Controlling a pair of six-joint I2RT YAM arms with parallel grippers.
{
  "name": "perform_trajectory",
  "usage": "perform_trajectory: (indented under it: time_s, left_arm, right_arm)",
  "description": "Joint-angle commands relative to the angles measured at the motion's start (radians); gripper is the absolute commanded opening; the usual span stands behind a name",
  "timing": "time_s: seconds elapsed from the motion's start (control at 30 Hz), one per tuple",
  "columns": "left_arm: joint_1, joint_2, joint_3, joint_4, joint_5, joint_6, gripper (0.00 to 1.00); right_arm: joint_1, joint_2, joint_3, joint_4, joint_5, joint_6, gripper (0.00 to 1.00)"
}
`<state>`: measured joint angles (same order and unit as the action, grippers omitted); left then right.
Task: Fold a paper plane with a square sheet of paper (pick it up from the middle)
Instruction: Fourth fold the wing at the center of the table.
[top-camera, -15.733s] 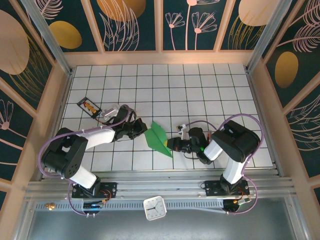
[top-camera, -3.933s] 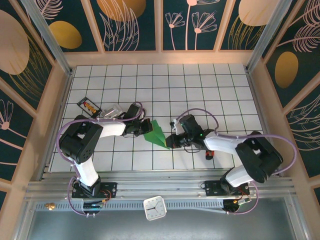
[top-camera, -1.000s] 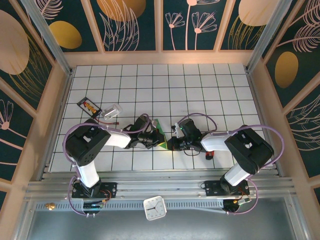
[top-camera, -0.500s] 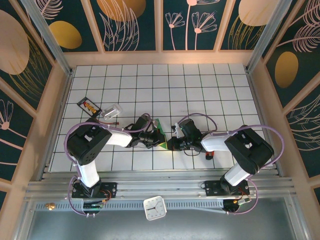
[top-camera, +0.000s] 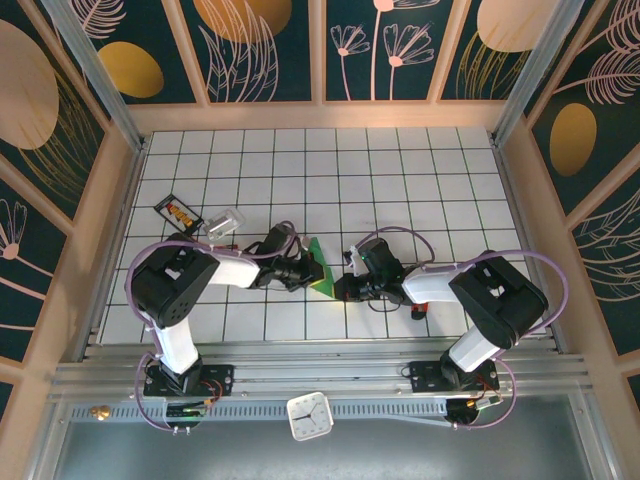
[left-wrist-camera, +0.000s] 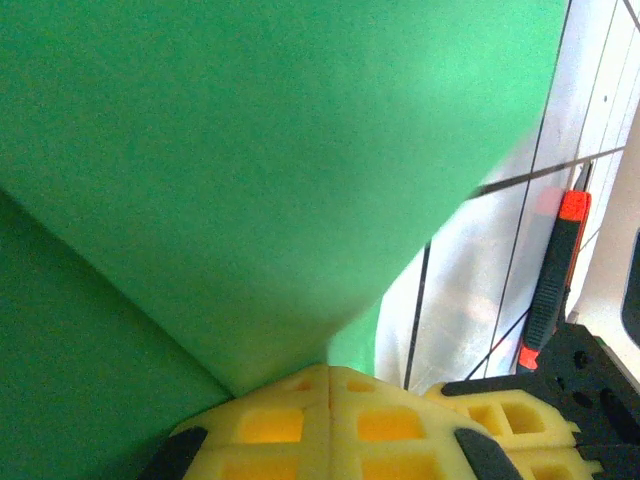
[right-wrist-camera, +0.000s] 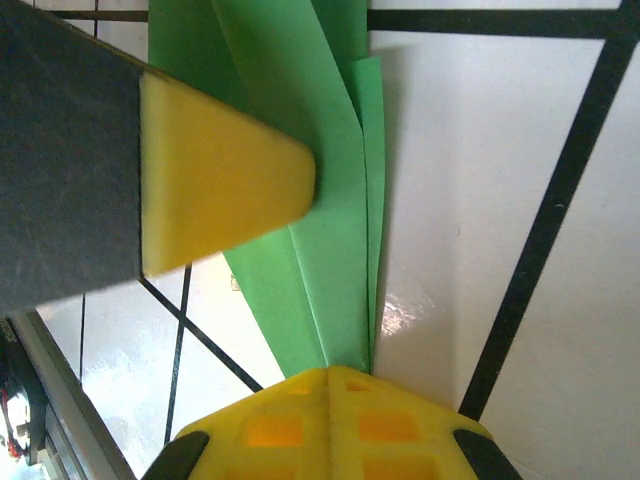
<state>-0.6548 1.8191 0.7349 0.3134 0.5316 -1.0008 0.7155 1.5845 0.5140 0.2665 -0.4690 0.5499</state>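
Between the claws: green paper (top-camera: 320, 274) sits near the front middle of the tiled table (top-camera: 400, 180), with one flap lifted off the tiles.
Paper shape: lengthwise folds narrow it into layered strips that taper to a point; it is matte and smooth, with sharp creases.
Right gripper (right-wrist-camera: 330, 385): its ribbed yellow pads are closed tight on the paper's narrow end.
Left gripper (left-wrist-camera: 328, 385): its pads are pressed together, pinching a broad flap; one finger lies across the paper in the right wrist view.
In the way: the claws crowd each other, close together across the paper.
Nearby right: a slim red-and-black tool (left-wrist-camera: 553, 290) lies just beside the right arm.
Far left: a dark printed card (top-camera: 178, 212) and a small pale object (top-camera: 226, 222) sit well apart from the paper.
Table surface: glossy white squares with black grid lines.
Front rail: a white clock (top-camera: 309, 415).
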Motion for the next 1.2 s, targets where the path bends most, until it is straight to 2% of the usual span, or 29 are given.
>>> perform_trajectory:
  time_s: [0.0,0.7,1.17]
  left_arm:
    - [0.051,0.036,0.02,-0.08,-0.091,0.057,0.0]
    - [0.168,0.106,0.167,-0.191,-0.114,0.184,0.0]
    - [0.256,0.173,0.268,-0.167,-0.117,0.213,0.0]
  right_arm:
    - [0.015,0.051,-0.049,-0.157,0.079,0.004,0.0]
    - [0.019,0.054,-0.061,-0.159,0.079,0.002,0.0]
    - [0.018,0.045,-0.066,-0.164,0.082,-0.002,0.0]
